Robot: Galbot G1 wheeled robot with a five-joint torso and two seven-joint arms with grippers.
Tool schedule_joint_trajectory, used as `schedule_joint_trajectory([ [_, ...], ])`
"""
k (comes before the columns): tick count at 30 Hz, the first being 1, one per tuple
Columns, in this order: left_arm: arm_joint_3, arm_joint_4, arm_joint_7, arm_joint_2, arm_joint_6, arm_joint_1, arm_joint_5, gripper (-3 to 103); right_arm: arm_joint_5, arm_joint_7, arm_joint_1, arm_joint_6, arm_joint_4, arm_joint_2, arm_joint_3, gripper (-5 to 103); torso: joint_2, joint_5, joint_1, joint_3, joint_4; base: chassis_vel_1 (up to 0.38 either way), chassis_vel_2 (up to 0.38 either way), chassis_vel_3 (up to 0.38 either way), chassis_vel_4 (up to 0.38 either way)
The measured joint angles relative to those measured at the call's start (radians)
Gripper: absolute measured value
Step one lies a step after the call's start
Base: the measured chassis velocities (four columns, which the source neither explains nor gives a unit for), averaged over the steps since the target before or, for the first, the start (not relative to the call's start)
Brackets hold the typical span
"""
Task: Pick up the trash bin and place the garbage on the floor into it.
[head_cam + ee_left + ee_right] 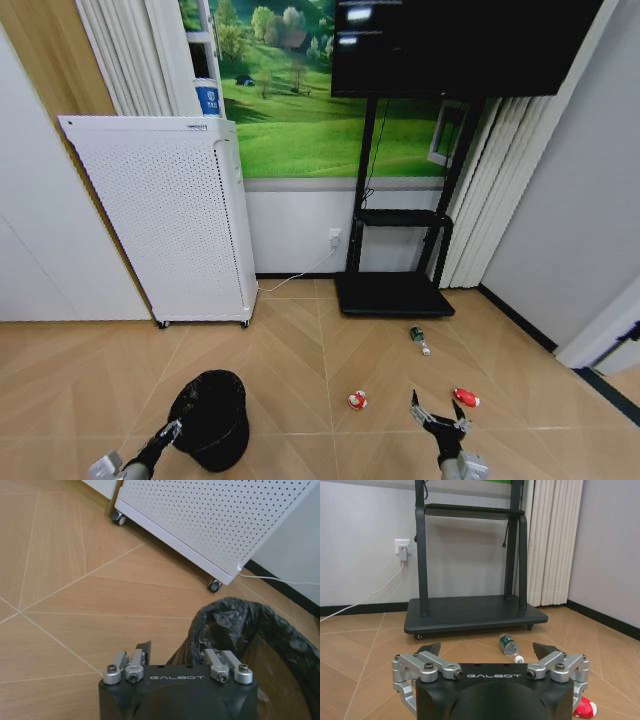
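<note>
Litter lies in three pieces on the wooden herringbone floor: two crumpled red-and-white wads, one [357, 400] at mid-floor and one [465, 397] just beside the right tool [437, 412], plus one small green bottle [418, 338] with a pale cap, lying on its side near the black screen stand [393, 292]. One trash bin [211, 419], round, black and lined with a crinkled glossy bag, stands near the white perforated cabinet [165, 215]. Its rim sits between the left tool's [176, 652] fingers, while the right tool is spread wide and empty.

Wood-look floor [300, 340], crinkled glossy bin liner [235, 615]
</note>
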Motion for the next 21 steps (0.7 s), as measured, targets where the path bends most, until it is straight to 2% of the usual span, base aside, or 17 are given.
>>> schedule_joint_trajectory([
  [2,0.003,-0.004,0.000,0.002,-0.008,-0.006,-0.004,30,0.000,0.000,0.000,0.001,0.000,-0.001,-0.001,100,0.000,0.0004,0.000,0.000,0.0000,0.000,0.000,0.000,0.000],
  [5,0.005,-0.006,0.001,0.003,-0.010,-0.009,-0.006,25,0.000,0.000,0.000,0.002,0.001,-0.001,-0.001,100,0.000,0.0004,0.000,0.000,0.0000,0.000,0.000,0.000,0.000],
  [7,0.008,-0.007,0.001,0.007,-0.011,-0.016,-0.009,14,0.000,0.001,0.000,0.006,0.001,-0.001,0.001,100,0.000,0.0005,0.000,0.000,0.0000,0.000,0.000,0.000,0.000],
  [8,0.008,-0.007,0.001,0.007,-0.011,-0.016,-0.009,14,0.000,0.001,0.000,0.006,0.001,-0.001,0.001,100,0.000,0.0005,0.000,0.000,0.0000,0.000,0.000,0.000,0.000],
  [10,0.011,-0.007,-0.003,0.012,-0.012,-0.025,-0.009,7,0.000,0.001,0.000,0.013,-0.004,0.001,0.003,100,0.000,0.0007,0.000,0.000,0.0000,0.000,0.000,0.000,0.000],
  [17,0.013,0.007,-0.009,0.017,-0.034,-0.034,0.013,7,0.002,0.001,-0.001,0.015,-0.008,0.001,0.006,100,0.000,0.0007,0.000,0.000,0.0000,0.000,0.000,0.000,0.000],
  [19,0.010,0.025,0.029,0.018,-0.090,-0.038,0.084,7,-0.001,0.002,0.004,0.008,-0.010,-0.007,0.004,100,0.001,0.0006,0.000,0.000,-0.0001,0.000,0.000,0.000,0.000],
  [20,0.010,0.025,0.029,0.018,-0.090,-0.038,0.084,7,-0.001,0.002,0.004,0.008,-0.010,-0.007,0.004,100,0.001,0.0006,0.000,0.000,-0.0001,0.000,0.000,0.000,0.000],
  [21,0.000,0.034,0.061,0.021,-0.134,-0.041,0.143,7,-0.010,0.001,0.011,0.005,-0.012,-0.016,-0.002,100,0.000,0.0005,0.000,0.000,0.0000,0.000,0.000,0.000,0.000],
])
